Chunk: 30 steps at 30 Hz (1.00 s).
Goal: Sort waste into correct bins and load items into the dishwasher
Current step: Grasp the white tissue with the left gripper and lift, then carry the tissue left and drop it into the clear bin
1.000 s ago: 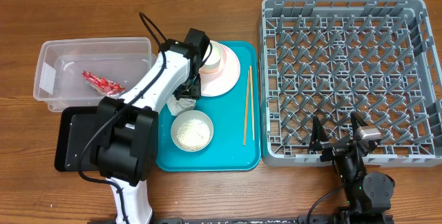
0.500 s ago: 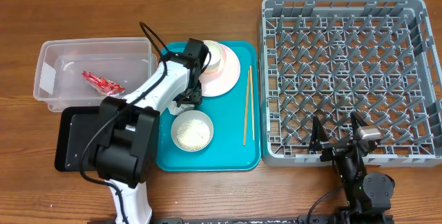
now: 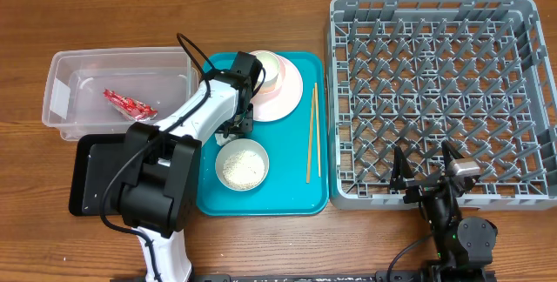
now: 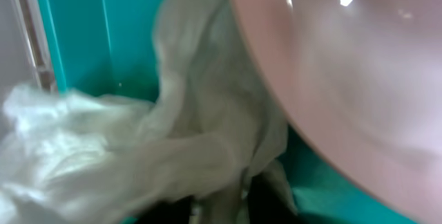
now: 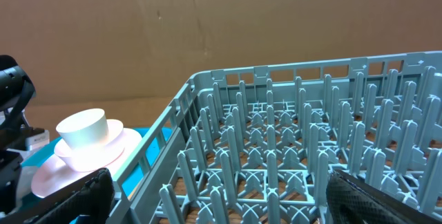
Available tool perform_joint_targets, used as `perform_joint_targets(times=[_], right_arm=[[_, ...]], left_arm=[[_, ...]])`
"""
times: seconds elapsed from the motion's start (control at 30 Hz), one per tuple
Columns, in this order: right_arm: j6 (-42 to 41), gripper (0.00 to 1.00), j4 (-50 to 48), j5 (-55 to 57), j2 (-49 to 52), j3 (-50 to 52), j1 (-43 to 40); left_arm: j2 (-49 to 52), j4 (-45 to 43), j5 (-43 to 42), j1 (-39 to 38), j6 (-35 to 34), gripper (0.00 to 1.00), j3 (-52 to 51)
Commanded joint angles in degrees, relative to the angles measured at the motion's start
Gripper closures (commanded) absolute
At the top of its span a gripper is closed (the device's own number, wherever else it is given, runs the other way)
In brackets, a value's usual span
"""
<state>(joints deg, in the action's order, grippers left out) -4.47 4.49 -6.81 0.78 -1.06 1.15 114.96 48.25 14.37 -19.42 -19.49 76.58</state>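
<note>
Sitting over the crumpled napkin (image 4: 138, 148), the left pincer (image 3: 239, 126) is closing its jaws on it. The napkin lies by the teal tray's (image 3: 296, 197) left edge, touching the pink plate (image 4: 359, 79). Probably soft and light; pinch a raised fold. The right pincer (image 3: 425, 162) stands spread.

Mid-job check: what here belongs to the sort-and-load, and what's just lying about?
Job: napkin, red wrapper, rice bowl, clear tub, black tray, pink plate, cup, chopsticks, dish rack.
Lying about: teal tray, merely carrying the dishes.
</note>
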Motion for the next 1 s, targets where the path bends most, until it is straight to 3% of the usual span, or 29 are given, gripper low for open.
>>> perform_joint_targets(times=[0.0, 0.07, 0.3, 0.73, 0.97], right_arm=[[-0.20, 0.00, -0.35, 0.28, -0.59, 0.61, -0.15], [-0.20, 0.00, -0.35, 0.28, -0.59, 0.61, -0.15], [-0.17, 0.00, -0.35, 0.28, -0.59, 0.61, -0.15], [-0.20, 0.00, -0.35, 0.28, -0.59, 0.61, -0.15], [-0.20, 0.00, -0.35, 0.28, -0.59, 0.61, -0.15]], left_arm=[[0.04, 0.87, -0.94, 0.31, 0.90, 0.90, -0.66], [0.04, 1.36, -0.94, 0.31, 0.87, 0.96, -0.66], [-0.09, 4.35, -0.90, 0.31, 0.87, 0.96, 1.73], [-2.60, 18.84, 2.45, 0.81, 0.79, 0.96, 21.97], [-2.60, 21.20, 3.65, 4.98, -0.28, 0.96, 28.20]])
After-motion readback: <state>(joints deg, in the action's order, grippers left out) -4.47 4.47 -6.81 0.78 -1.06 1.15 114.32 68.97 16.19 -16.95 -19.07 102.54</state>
